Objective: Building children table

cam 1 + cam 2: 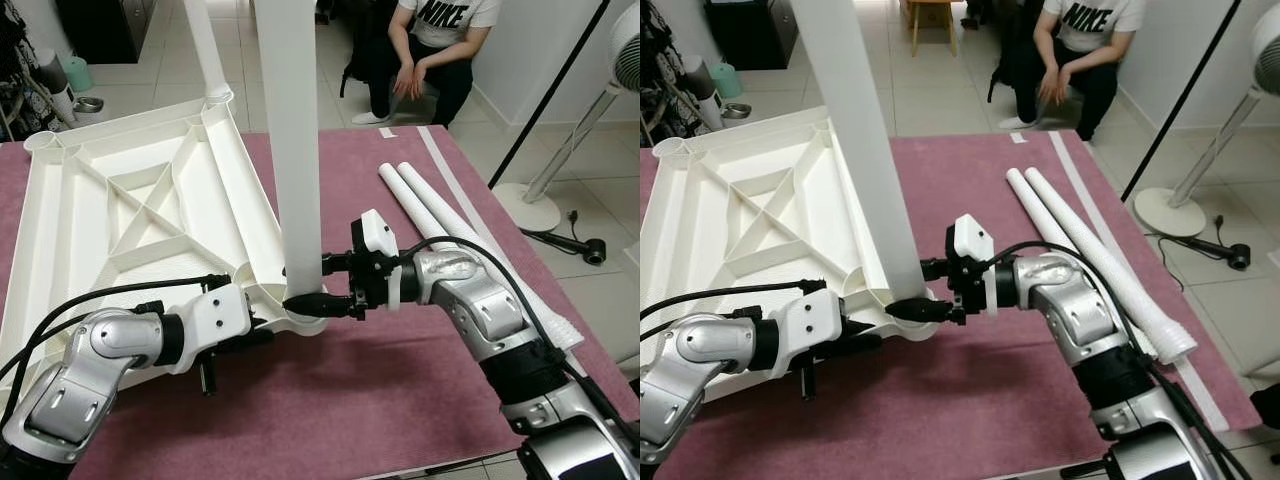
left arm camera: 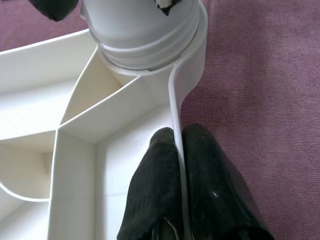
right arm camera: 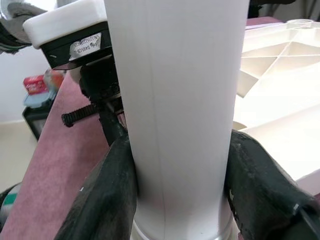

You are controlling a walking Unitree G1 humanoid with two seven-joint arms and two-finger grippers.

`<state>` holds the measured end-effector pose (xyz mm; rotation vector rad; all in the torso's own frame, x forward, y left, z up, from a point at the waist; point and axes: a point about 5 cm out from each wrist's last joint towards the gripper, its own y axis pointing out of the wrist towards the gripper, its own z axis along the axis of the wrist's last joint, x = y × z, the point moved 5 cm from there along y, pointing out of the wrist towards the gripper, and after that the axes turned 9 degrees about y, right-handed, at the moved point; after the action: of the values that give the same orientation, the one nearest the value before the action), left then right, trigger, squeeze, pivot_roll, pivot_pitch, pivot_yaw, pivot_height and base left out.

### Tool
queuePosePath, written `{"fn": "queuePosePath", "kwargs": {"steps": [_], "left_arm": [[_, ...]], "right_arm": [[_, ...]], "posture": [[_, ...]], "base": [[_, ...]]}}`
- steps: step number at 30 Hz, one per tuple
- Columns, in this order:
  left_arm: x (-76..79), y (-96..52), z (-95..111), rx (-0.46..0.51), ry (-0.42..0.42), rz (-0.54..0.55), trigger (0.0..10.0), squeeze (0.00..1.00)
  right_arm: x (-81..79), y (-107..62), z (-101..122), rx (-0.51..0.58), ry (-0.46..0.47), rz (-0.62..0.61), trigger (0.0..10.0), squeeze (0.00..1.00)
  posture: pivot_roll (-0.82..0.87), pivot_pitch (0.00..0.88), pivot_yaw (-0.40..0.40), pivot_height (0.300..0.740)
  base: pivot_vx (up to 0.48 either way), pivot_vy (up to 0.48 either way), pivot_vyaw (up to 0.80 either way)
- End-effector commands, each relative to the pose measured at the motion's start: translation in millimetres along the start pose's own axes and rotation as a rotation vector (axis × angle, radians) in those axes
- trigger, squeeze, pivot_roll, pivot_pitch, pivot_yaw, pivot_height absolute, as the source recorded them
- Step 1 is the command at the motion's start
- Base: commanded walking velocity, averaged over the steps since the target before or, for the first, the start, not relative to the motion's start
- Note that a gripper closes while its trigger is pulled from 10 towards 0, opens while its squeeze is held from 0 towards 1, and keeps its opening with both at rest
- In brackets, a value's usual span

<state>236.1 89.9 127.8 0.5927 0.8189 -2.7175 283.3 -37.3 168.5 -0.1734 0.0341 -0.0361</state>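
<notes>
Left eye: white tabletop [image 1: 130,200] upside down on maroon mat [image 1: 380,400]; upright leg [image 1: 290,150] seated in near corner socket. Right claw [image 1: 318,285] clenched on leg base. Two spare legs [image 1: 450,225] lie beside.
Left wrist: left claw [image 2: 182,165] pinches tabletop rim.
Right wrist: black fingers [image 3: 107,195] flank leg.

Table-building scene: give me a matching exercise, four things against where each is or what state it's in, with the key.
Things:
1. upright table leg
2. left gripper
3. spare legs
4. right gripper

States:
A. lying side by side on the maroon mat
B. shut on the side wall of the upturned tabletop
C. standing in the tabletop's near corner socket
D. clamped around the leg's lower end

Pairs: 1-C, 2-B, 3-A, 4-D
</notes>
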Motion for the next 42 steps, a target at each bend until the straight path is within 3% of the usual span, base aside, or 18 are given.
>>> {"fn": "queuePosePath", "kwargs": {"steps": [1,3,4,5,10,13,16,19,23,24,31,32,35,36,37,38,41,42], "left_arm": [[-6.0,-1.9,39,0.145,0.136,0.043,10.0,0.00],[-5.8,-1.8,40,0.145,0.136,0.043,10.0,0.00],[-8.4,-0.5,41,0.149,0.136,0.058,10.0,0.00],[-8.4,-0.5,41,0.149,0.136,0.058,10.0,0.00],[-30.8,15.8,49,0.148,0.135,0.169,10.0,0.00],[-51.3,26.8,57,0.145,0.092,0.260,10.0,0.00],[-59.4,30.6,60,0.142,0.076,0.295,10.0,0.00],[-78.6,40.4,72,0.155,0.041,0.355,10.0,0.00],[-78.1,39.8,77,0.176,0.057,0.337,10.0,0.00],[-75.7,38.4,75,0.173,0.063,0.326,10.0,0.00],[-56.6,29.8,71,0.180,0.089,0.239,10.0,0.00],[-48.4,26.4,71,0.182,0.098,0.204,10.0,0.00],[-41.2,23.3,70,0.181,0.106,0.173,10.0,0.00],[-32.6,19.2,68,0.176,0.114,0.137,10.0,0.00],[-22.4,14.1,65,0.175,0.124,0.096,10.0,0.00],[-22.4,14.1,65,0.175,0.124,0.096,10.0,0.00],[-2.1,2.8,58,0.164,0.136,0.016,10.0,0.00],[-2.1,2.8,58,0.164,0.136,0.016,10.0,0.00]], "right_arm": [[-5.0,13.1,0,-0.011,-0.016,0.059,4.9,0.00],[-5.3,13.9,1,-0.012,-0.019,0.067,4.9,0.00],[1.4,17.0,-1,-0.017,-0.026,0.024,0.0,0.00],[1.4,17.0,-1,-0.017,-0.026,0.024,0.0,0.00],[34.5,27.0,-16,-0.032,-0.037,-0.286,0.0,0.00],[58.2,28.1,-19,-0.032,-0.042,-0.527,0.0,0.00],[66.5,26.9,-22,-0.041,-0.033,-0.617,0.0,0.00],[91.8,18.4,-27,-0.037,0.003,-0.920,0.0,0.00],[92.2,24.5,-22,0.018,0.011,-0.947,0.0,0.00],[89.7,28.1,-15,0.058,0.003,-0.924,10.0,0.00],[77.7,30.9,4,0.169,-0.037,-0.810,10.0,0.00],[70.9,31.3,9,0.203,-0.022,-0.740,10.0,1.00],[63.0,32.4,13,0.225,-0.007,-0.660,10.0,1.00],[50.6,33.0,16,0.229,-0.013,-0.544,10.0,0.00],[35.4,31.6,15,0.204,-0.018,-0.404,10.0,0.00],[35.4,31.6,15,0.204,-0.018,-0.404,10.0,0.00],[11.9,20.6,8,0.107,-0.040,-0.172,10.0,0.00],[11.9,20.6,8,0.107,-0.040,-0.172,10.0,0.00]], "posture": [[0.11,0.000,-0.018,0.740],[0.11,0.000,-0.018,0.740],[0.11,0.000,-0.023,0.740],[0.11,0.000,-0.023,0.740],[0.12,0.000,-0.031,0.740],[0.12,0.000,-0.025,0.740],[0.11,0.000,-0.017,0.740],[0.11,0.000,-0.003,0.740],[0.10,0.000,0.005,0.740],[0.10,0.000,0.006,0.740],[0.10,0.000,0.002,0.740],[0.11,0.000,-0.006,0.740],[0.11,0.000,-0.007,0.740],[0.11,0.000,-0.011,0.740],[0.11,0.000,-0.015,0.740],[0.11,0.000,-0.015,0.740],[0.12,0.000,-0.023,0.740],[0.12,0.000,-0.023,0.740]], "base": [[0.000,0.000,0.00],[0.000,0.000,0.00],[0.000,0.000,0.00],[0.000,0.000,0.00],[0.000,0.000,0.00],[0.000,0.000,0.00],[0.000,0.000,0.00],[0.000,0.000,0.00],[0.000,0.000,0.00],[0.000,0.000,0.00],[0.000,0.000,0.00],[0.000,0.000,0.00],[0.000,0.000,0.00],[0.000,0.000,0.00],[0.000,0.000,0.00],[0.000,0.000,0.00],[0.000,0.000,0.00],[0.000,0.000,0.00]]}}
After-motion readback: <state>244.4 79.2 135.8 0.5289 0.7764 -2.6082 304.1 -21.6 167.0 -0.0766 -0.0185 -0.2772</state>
